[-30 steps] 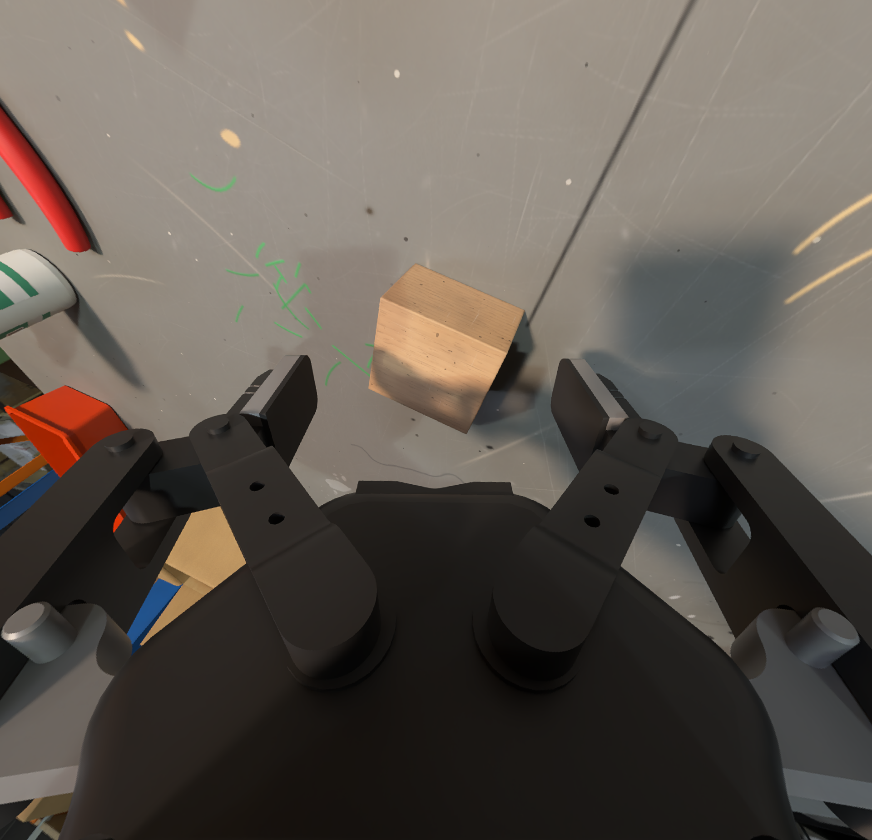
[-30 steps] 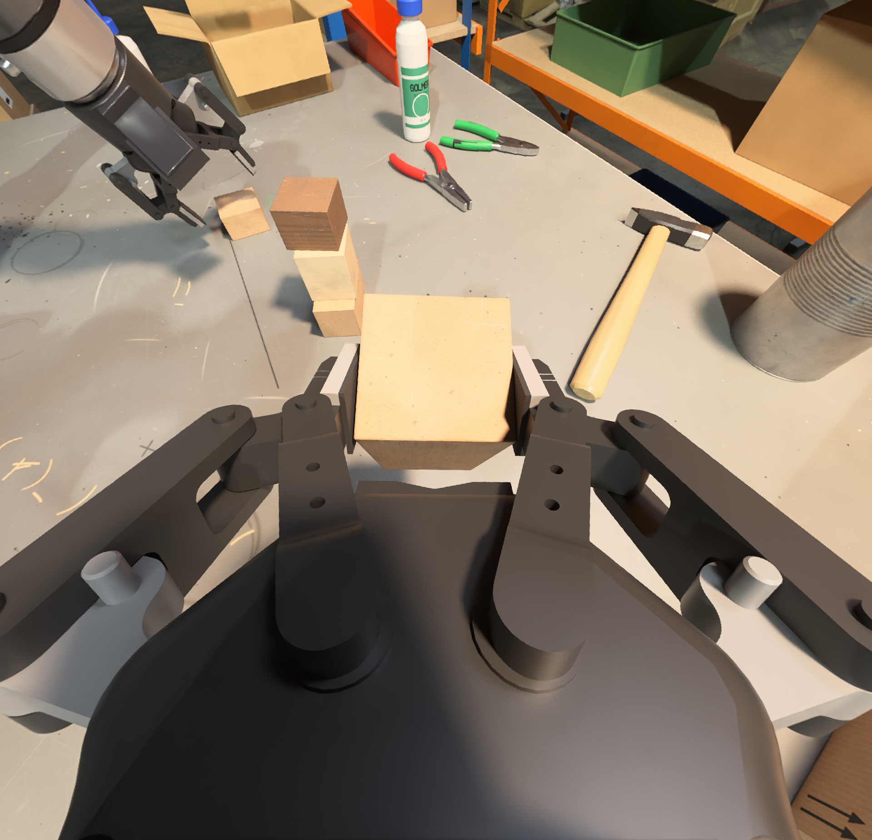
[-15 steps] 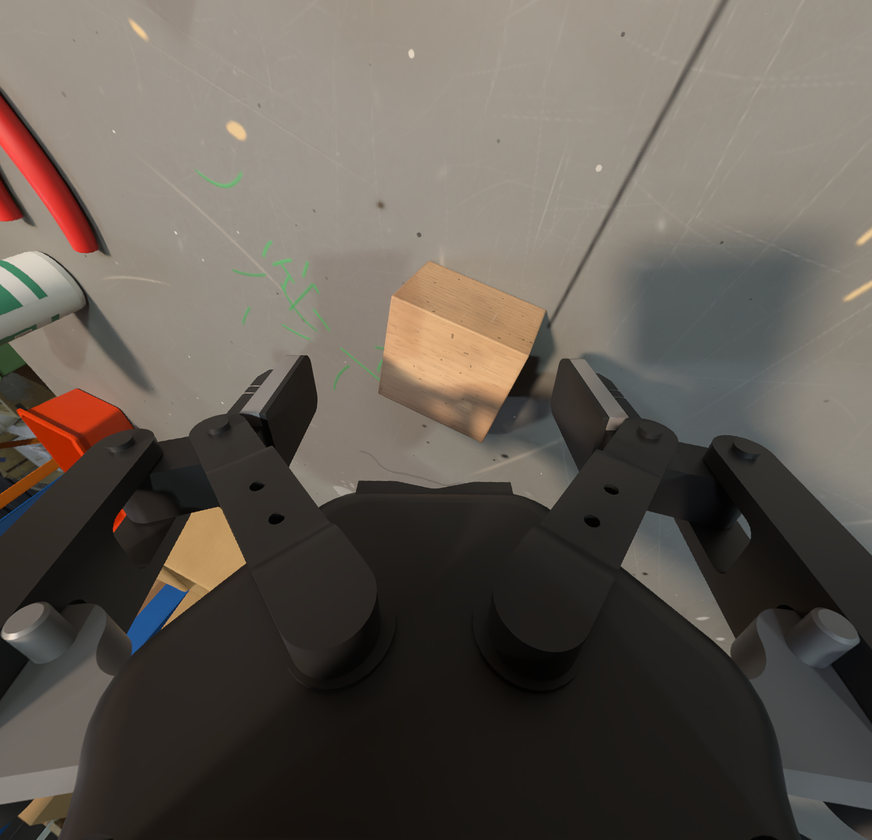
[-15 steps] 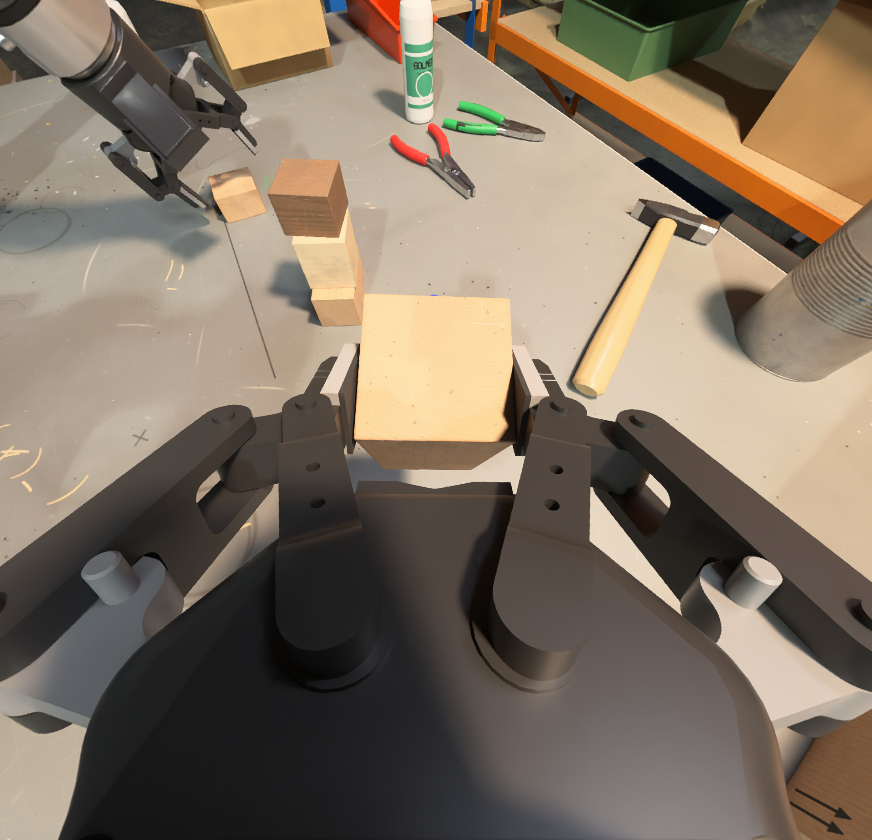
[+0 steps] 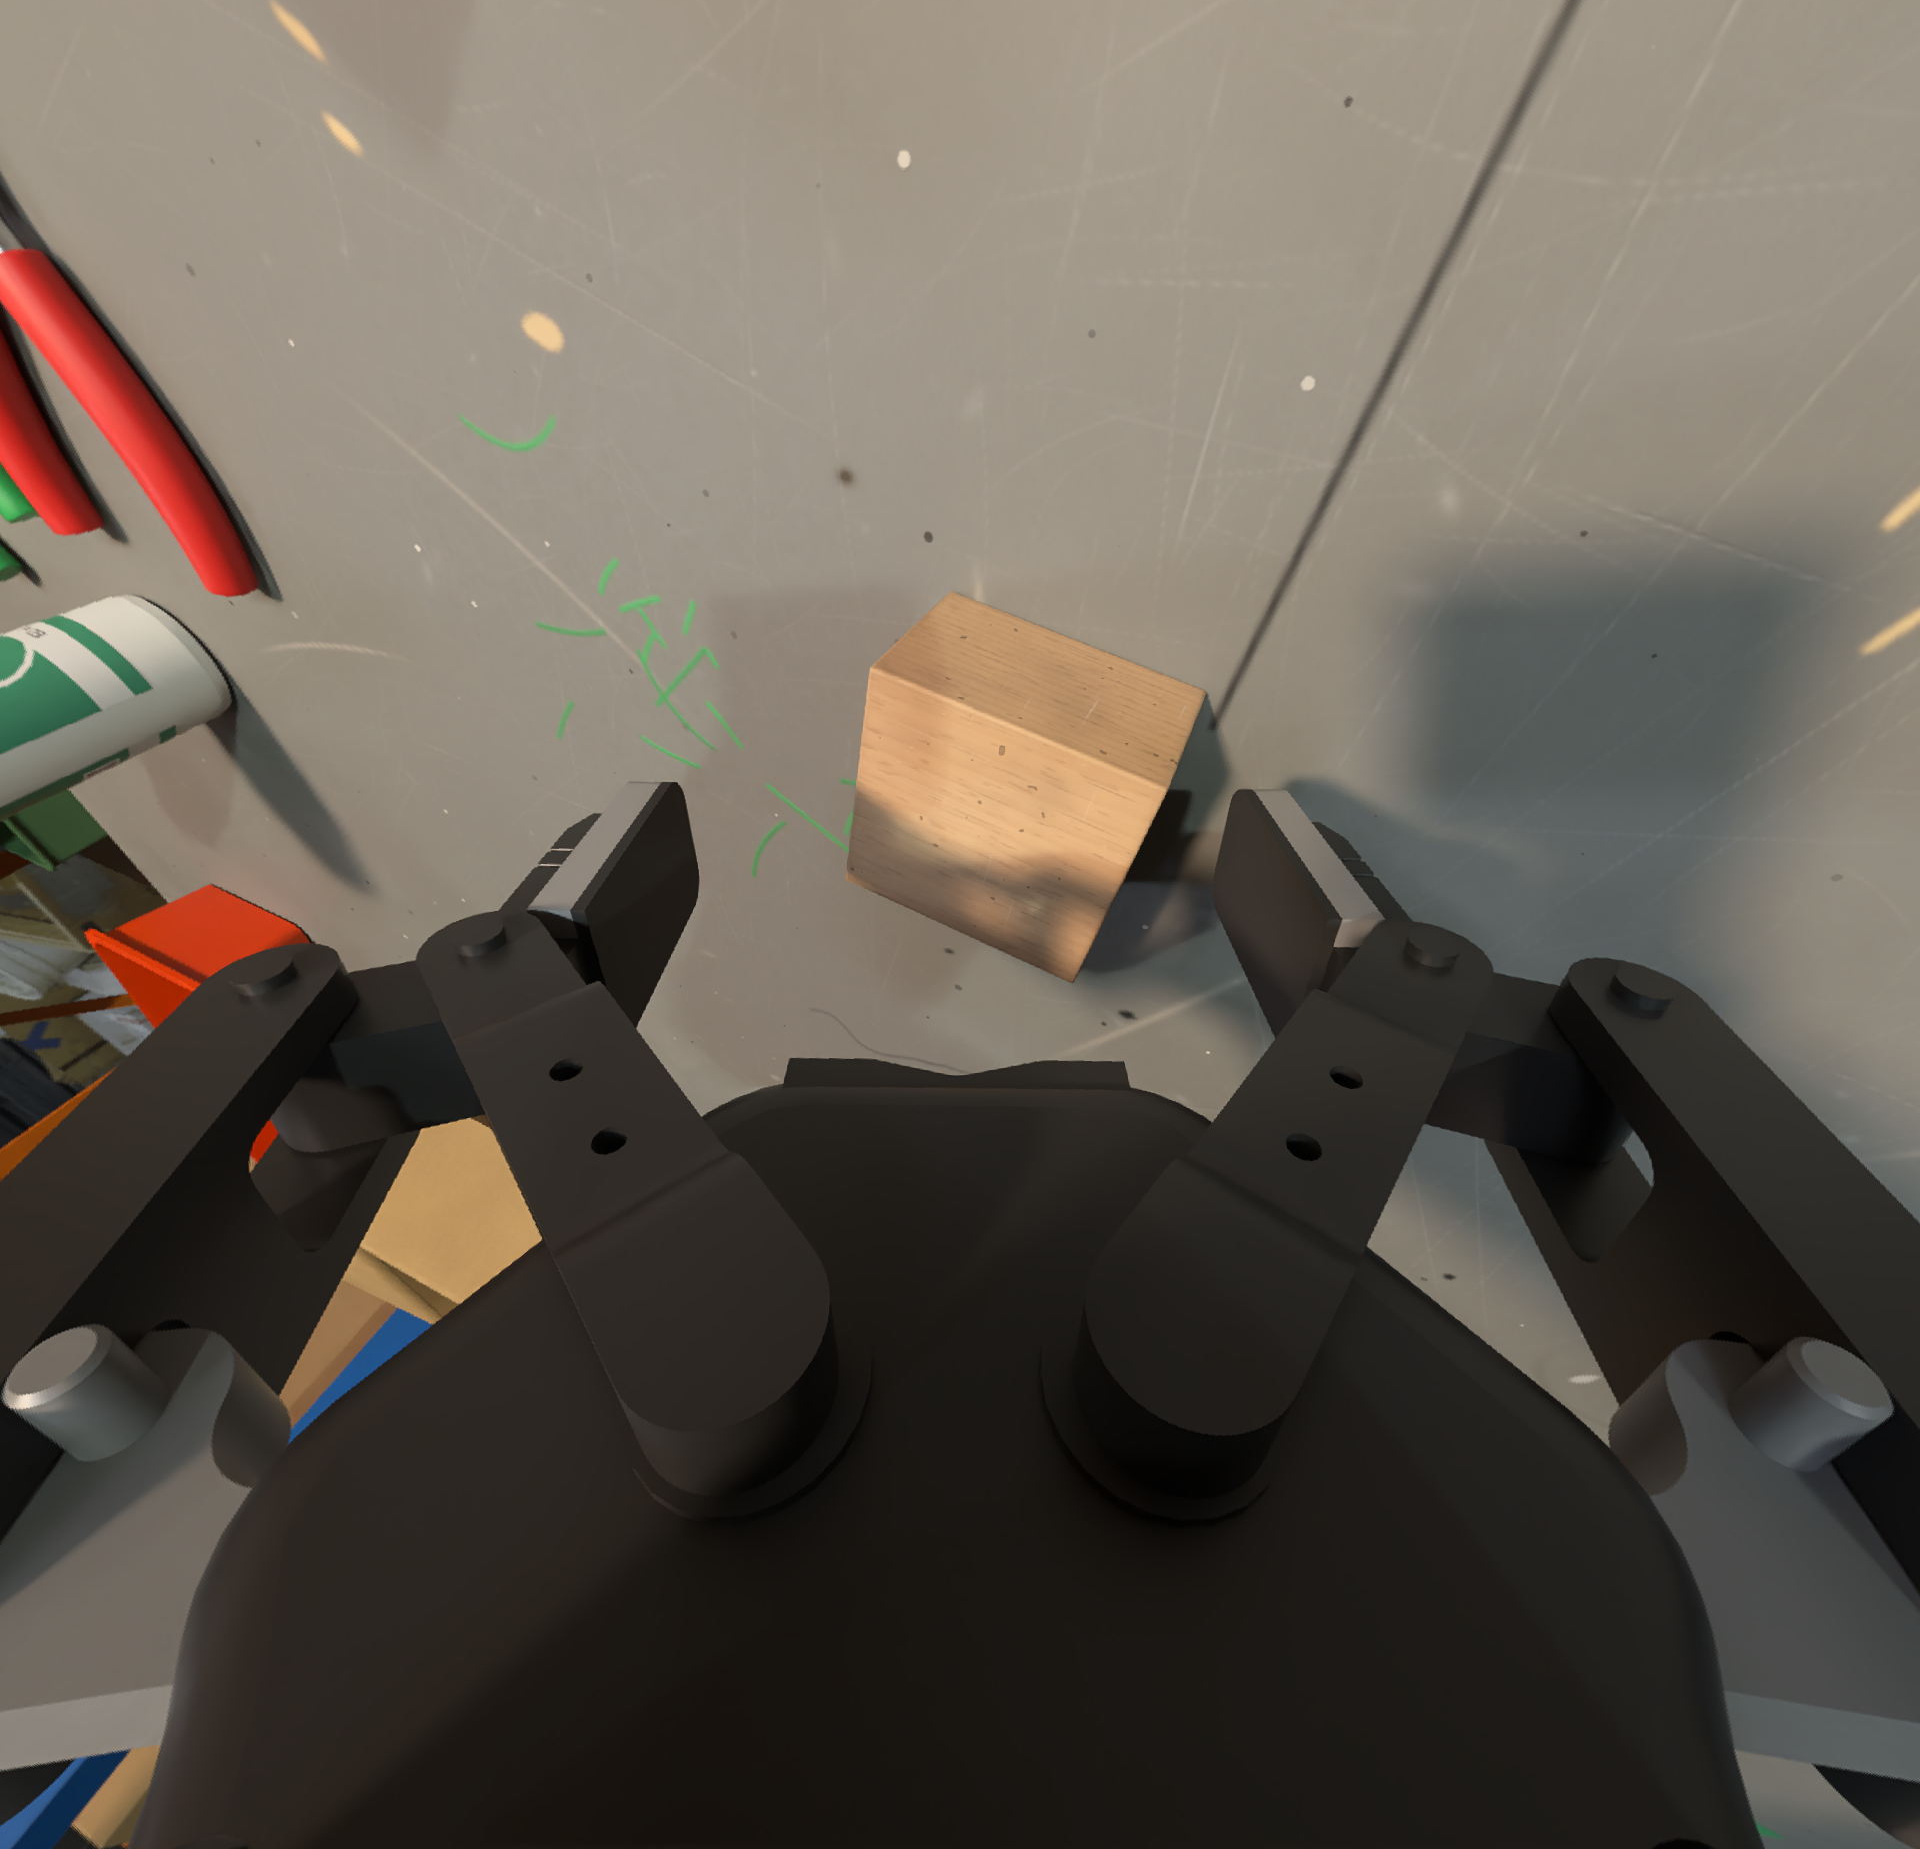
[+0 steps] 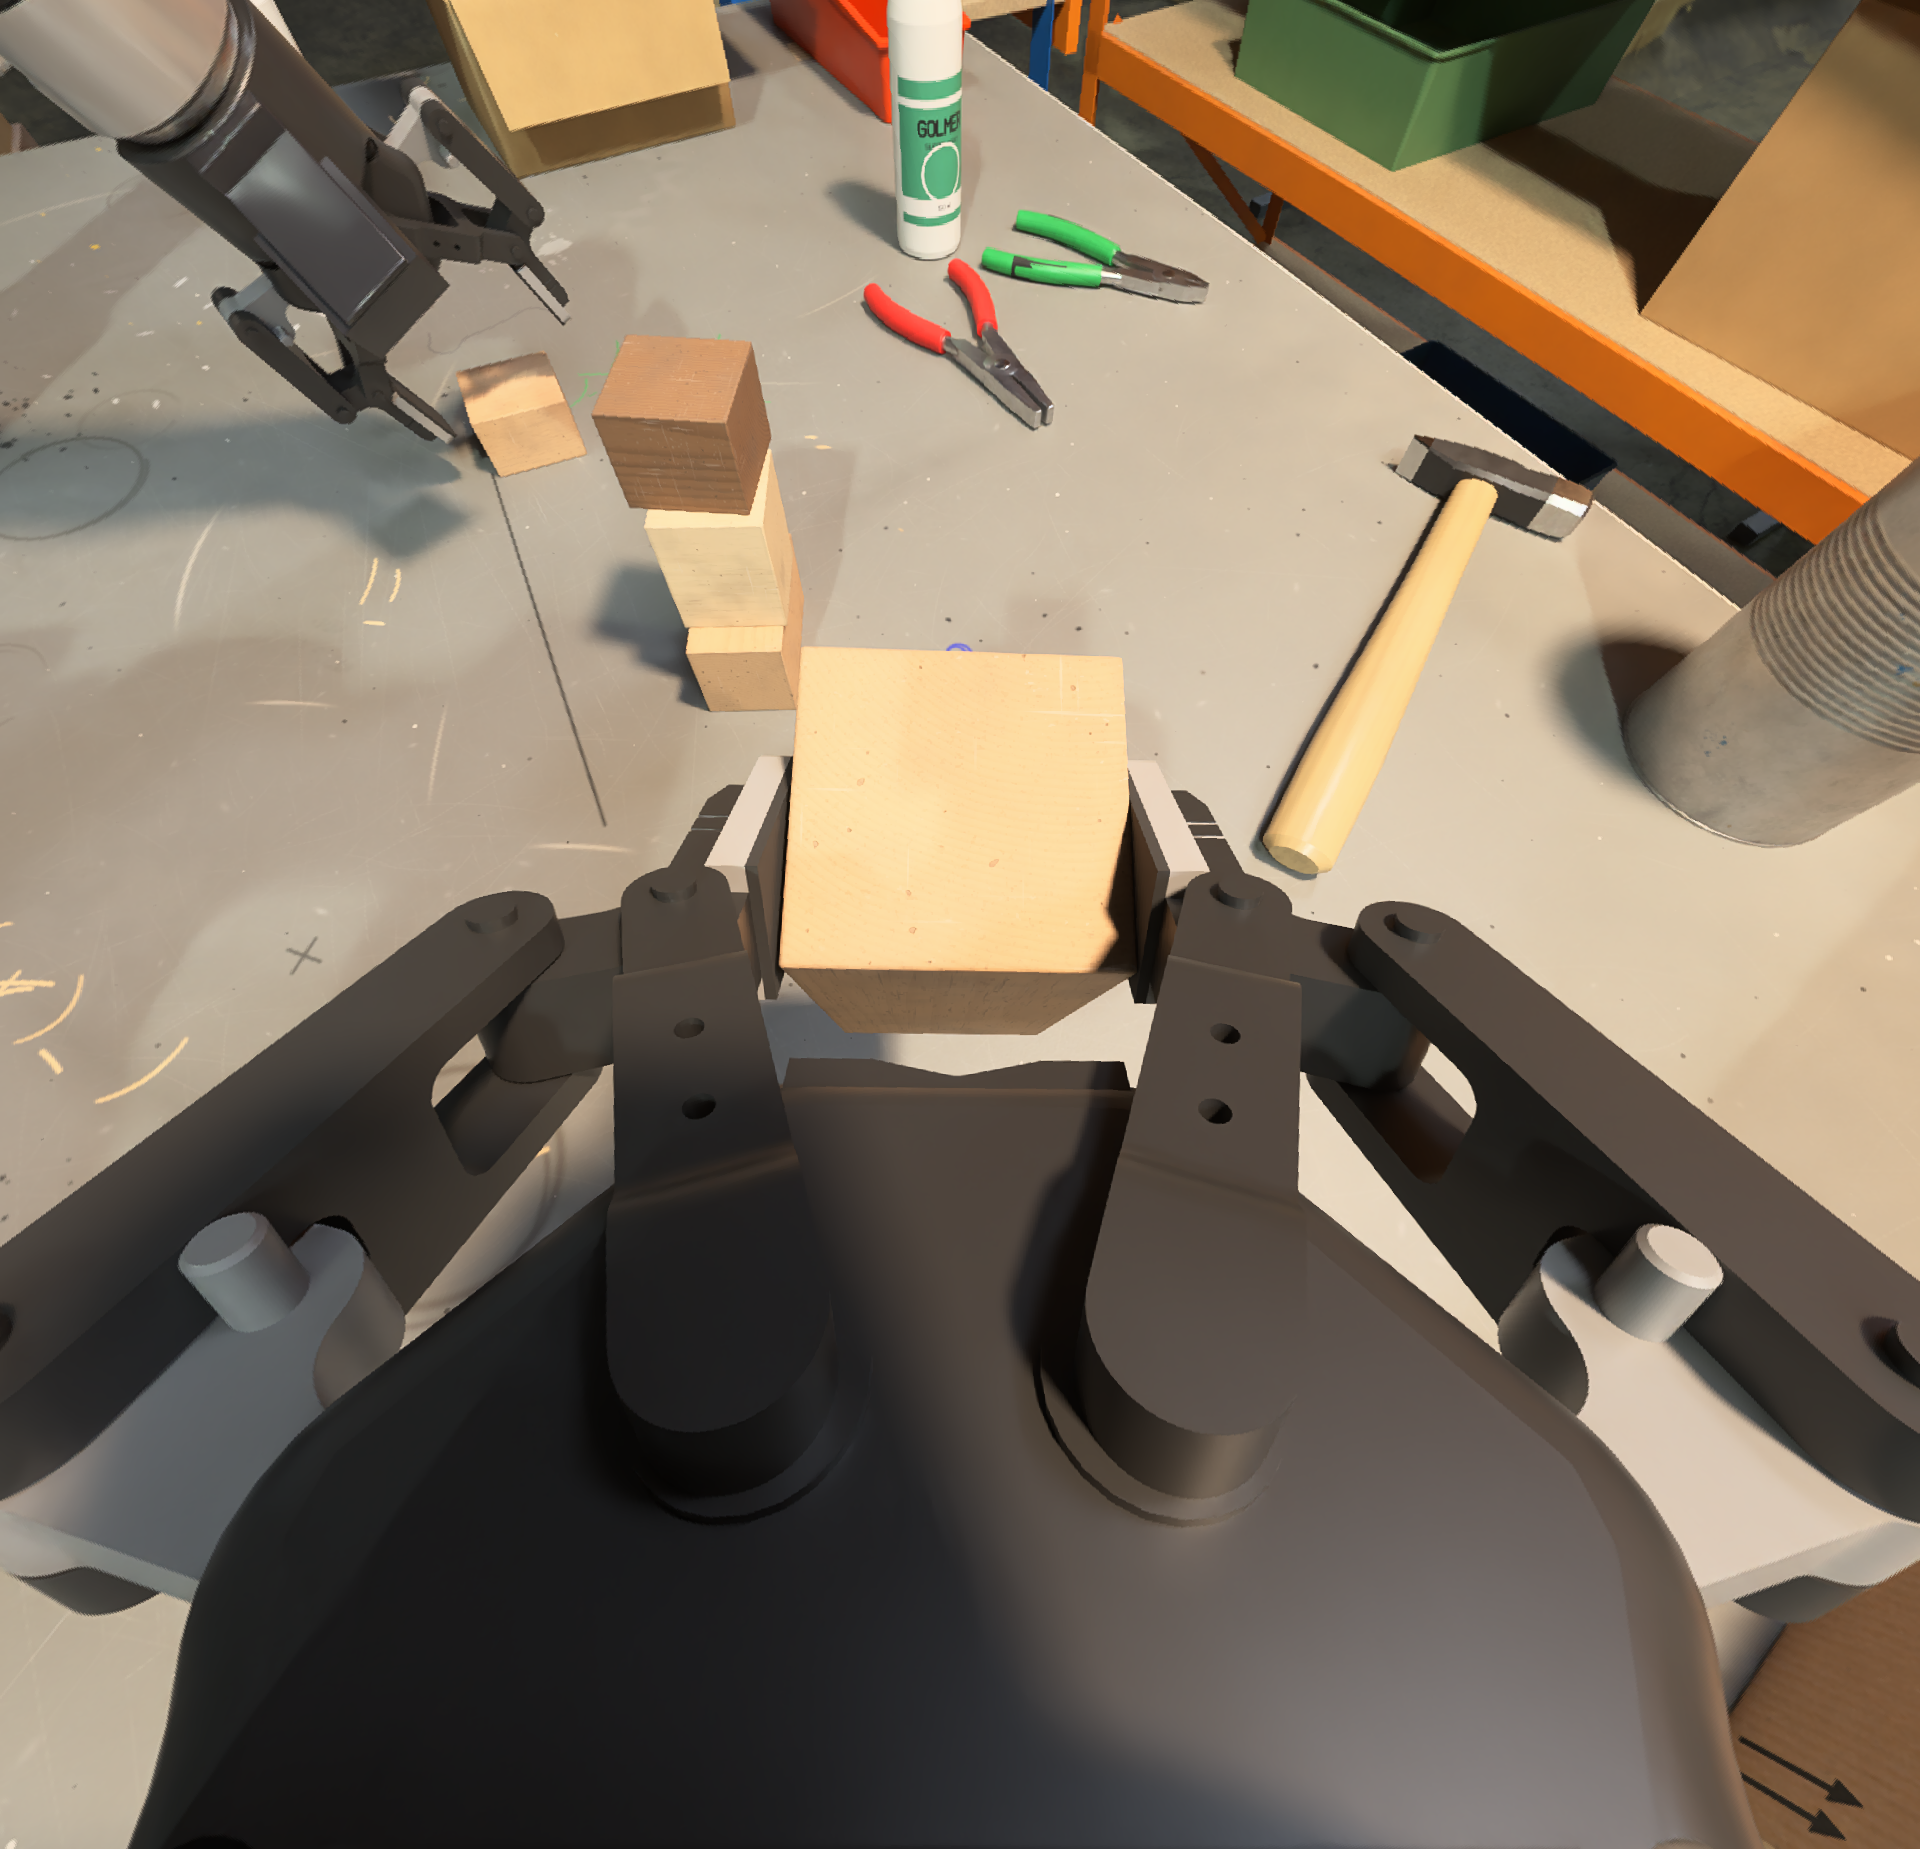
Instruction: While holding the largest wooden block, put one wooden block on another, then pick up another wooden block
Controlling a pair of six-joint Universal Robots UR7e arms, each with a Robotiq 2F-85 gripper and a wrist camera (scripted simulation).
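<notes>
My right gripper (image 6: 954,843) is shut on the largest light wooden block (image 6: 951,823) and holds it above the table. Beyond it stands a stack of three blocks: a dark brown block (image 6: 681,423) on a pale block (image 6: 717,563) on a small tan block (image 6: 738,667). A small light block (image 5: 1013,786) lies alone on the table, also in the right wrist view (image 6: 520,412). My left gripper (image 5: 951,854) is open just above and around it, not touching; it also shows in the right wrist view (image 6: 457,345).
Red-handled pliers (image 6: 956,345), green-handled pliers (image 6: 1091,256) and a white glue bottle (image 6: 928,106) lie behind the stack. A hammer (image 6: 1403,646) lies at the right, by a grey cylinder (image 6: 1808,698). An open cardboard box (image 6: 582,43) stands at the back edge.
The left gripper has drifted so the small block sits farther right and closer between its fingers. The right gripper with the large block has moved slightly; its view of the table shifted.
</notes>
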